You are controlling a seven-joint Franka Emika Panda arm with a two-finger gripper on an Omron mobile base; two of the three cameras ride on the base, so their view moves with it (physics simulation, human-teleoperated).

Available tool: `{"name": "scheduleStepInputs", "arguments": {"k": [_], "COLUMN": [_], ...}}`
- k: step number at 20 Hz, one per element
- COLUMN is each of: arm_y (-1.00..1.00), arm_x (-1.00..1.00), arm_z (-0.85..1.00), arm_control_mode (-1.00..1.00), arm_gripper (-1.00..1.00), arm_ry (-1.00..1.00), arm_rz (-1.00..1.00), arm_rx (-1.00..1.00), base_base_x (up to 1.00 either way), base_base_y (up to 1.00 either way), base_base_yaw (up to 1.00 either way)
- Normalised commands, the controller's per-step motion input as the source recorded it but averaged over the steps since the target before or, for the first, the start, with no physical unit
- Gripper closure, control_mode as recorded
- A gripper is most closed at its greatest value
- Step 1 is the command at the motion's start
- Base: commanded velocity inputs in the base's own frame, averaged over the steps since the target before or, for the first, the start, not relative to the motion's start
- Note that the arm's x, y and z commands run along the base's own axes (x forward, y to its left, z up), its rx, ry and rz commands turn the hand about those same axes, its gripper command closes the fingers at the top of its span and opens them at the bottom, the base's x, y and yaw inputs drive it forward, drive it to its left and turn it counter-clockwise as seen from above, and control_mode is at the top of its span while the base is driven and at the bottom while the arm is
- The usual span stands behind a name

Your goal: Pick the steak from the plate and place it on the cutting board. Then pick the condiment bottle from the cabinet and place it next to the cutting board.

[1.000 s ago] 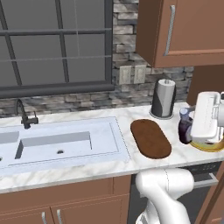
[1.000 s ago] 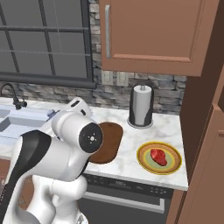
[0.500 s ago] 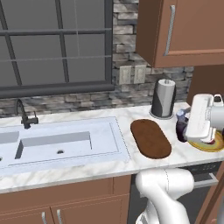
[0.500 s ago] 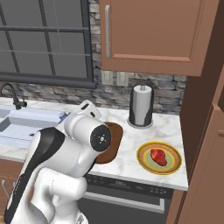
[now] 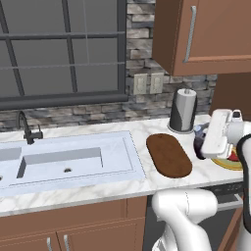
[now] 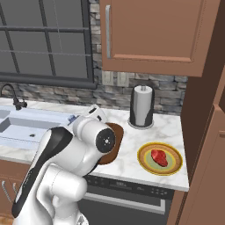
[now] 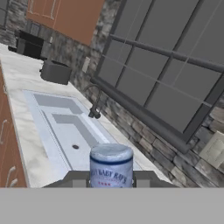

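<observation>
You had a dark-framed window (image 5: 61, 49) above the sink (image 5: 63, 159) and black tap (image 5: 27, 128), a grey stone wall (image 5: 142, 59) with two outlets (image 5: 149, 83), and a marble tabletop (image 6: 176, 127).

Desk: the white marbled stone desk (image 5: 122, 188) runs along the grey stone wall, under the dark-framed window (image 5: 61, 49).
Sink: the pale rectangular sink (image 5: 63, 162) is sunk in the desk's left part, with the dark curved tap (image 5: 27, 128) behind it.
Board: the dark brown oval wooden cutting board (image 5: 168, 154) lies flat on the desk, right of the sink.
Roll: the upright paper towel roll (image 6: 142, 106) stands behind the board and plate, against the wall.
Plate: the round yellow-rimmed plate (image 6: 145, 157) sits right of the board, near the desk's front edge.
Steak: the small red raw steak (image 6: 159, 157) lies on the plate.
Cabinet: the brown wooden cabinet with a silver bar handle (image 6: 154, 30) hangs above the roll and plate.
Bottle: the small labelled condiment bottle (image 7: 111, 166) sits between the pincer (image 7: 109, 180) fingers, above the desk between board and plate.
</observation>
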Motion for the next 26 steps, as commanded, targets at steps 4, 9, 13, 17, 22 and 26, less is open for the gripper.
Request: {"name": "scheduleStepInputs", "arguments": {"k": [4,9,13,17,22,26], "arm_y": [0.00,0.00,0.00,-0.04,-0.14,-0.16], "arm_x": [0.32,0.35,0.35,0.29,0.28,0.19], "arm_z": [-0.32,-0.27,-0.26,-0.14,-0.08,-0.03], "arm_control_mode": [-1.00,-1.00,-1.00,-1.00,-1.00,-1.00], "arm_gripper": [1.00,1.00,1.00,1.00,1.00,1.00], "arm_ry": [-0.03,-0.04,-0.04,-0.01,0.00,0.00], "arm_rz": [-0.06,-0.04,-0.04,-0.03,-0.02,0.00], "arm_rx": [0.06,0.08,0.09,0.07,0.01,0.00], "base_base_x": [0.00,0.00,0.00,0.00,0.00,0.00], "base_base_y": [0.00,0.00,0.00,0.00,0.00,0.00], "base_base_yaw": [0.00,0.00,0.00,0.00,0.00,0.00]}}
